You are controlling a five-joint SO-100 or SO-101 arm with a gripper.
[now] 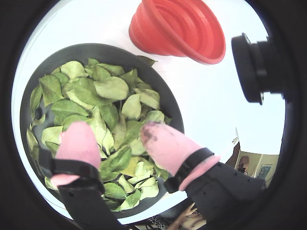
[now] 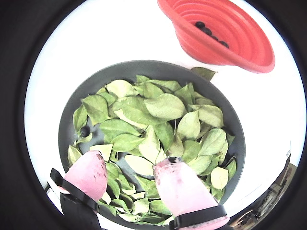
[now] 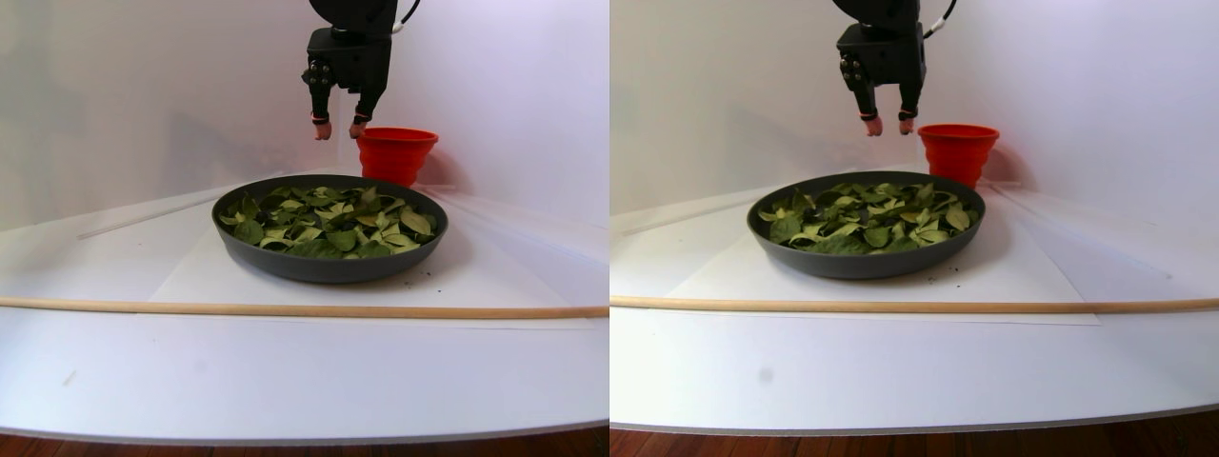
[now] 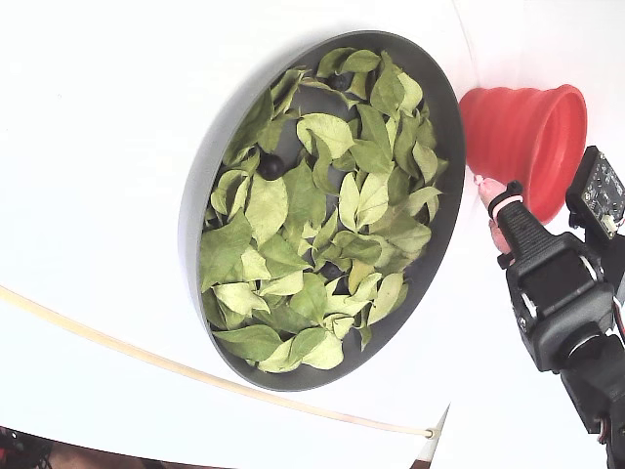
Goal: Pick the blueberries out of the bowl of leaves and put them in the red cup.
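The dark grey bowl [image 2: 144, 65] [image 4: 194, 200] is filled with loose green leaves [image 2: 165, 105] [image 1: 112, 88]. One blueberry [image 2: 85, 131] shows among the leaves near the bowl's left wall in a wrist view, and three dark berries [image 4: 271, 166] [image 4: 330, 271] show in the fixed view. The red cup [image 1: 177, 26] [image 3: 395, 152] stands just behind the bowl with a few blueberries [image 2: 207, 31] inside. My gripper [image 2: 130, 159] [image 3: 333, 129] hangs open above the bowl's rear edge beside the cup. Its pink fingertips [image 1: 76, 139] hold nothing.
A thin wooden rod [image 3: 286, 309] [image 4: 146, 357] lies across the white table in front of the bowl. A white paper sheet [image 3: 190, 276] lies under the bowl. A black camera module [image 1: 254, 67] sticks out beside the gripper, close to the cup.
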